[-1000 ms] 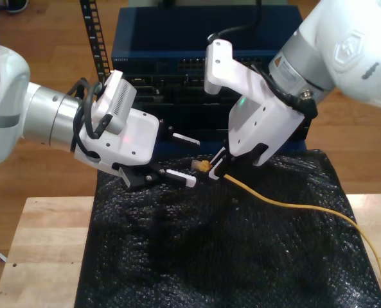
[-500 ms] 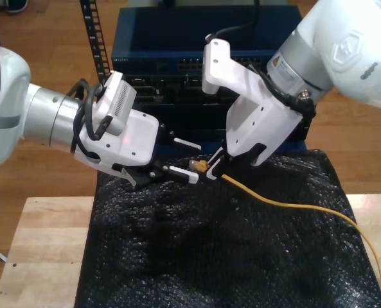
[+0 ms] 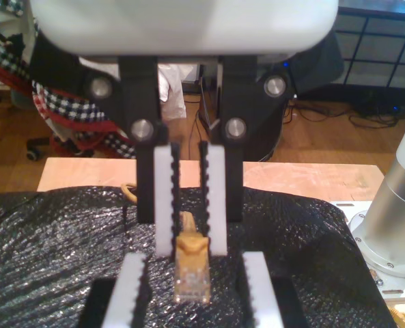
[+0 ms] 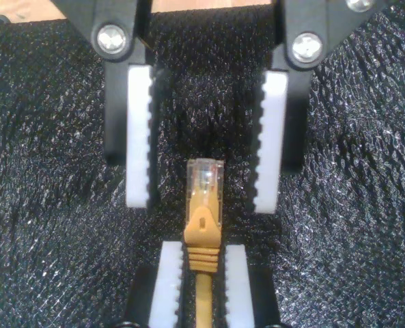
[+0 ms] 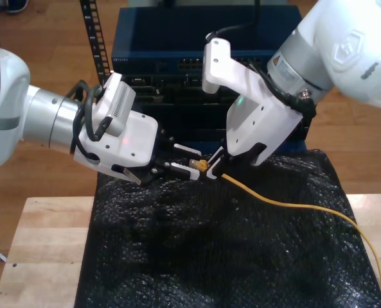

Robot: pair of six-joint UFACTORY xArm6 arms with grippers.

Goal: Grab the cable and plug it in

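My second gripper (image 4: 203,247) is clamped narrowly on the cable (image 4: 203,205), its white toothed pads pinching the ribbed yellow boot just behind the clear plug (image 4: 205,176), which sticks out free past the fingertips. My first gripper (image 3: 194,260) faces it with jaws spread wide. One finger stands on each side of the plug, and a gap shows on both sides, so it has hold of nothing. In the exterior view the two meet close to the picture's centre. My first gripper (image 5: 177,160) reaches in from 9 o'clock and my second gripper (image 5: 214,163) comes down from 1 o'clock. From the pinch the cable (image 5: 293,206) trails towards 4 o'clock across the black crinkled mat (image 5: 209,256) that covers the wooden table (image 5: 42,244). At 12 o'clock, behind both grippers, stands a dark blue rack unit (image 5: 164,45).
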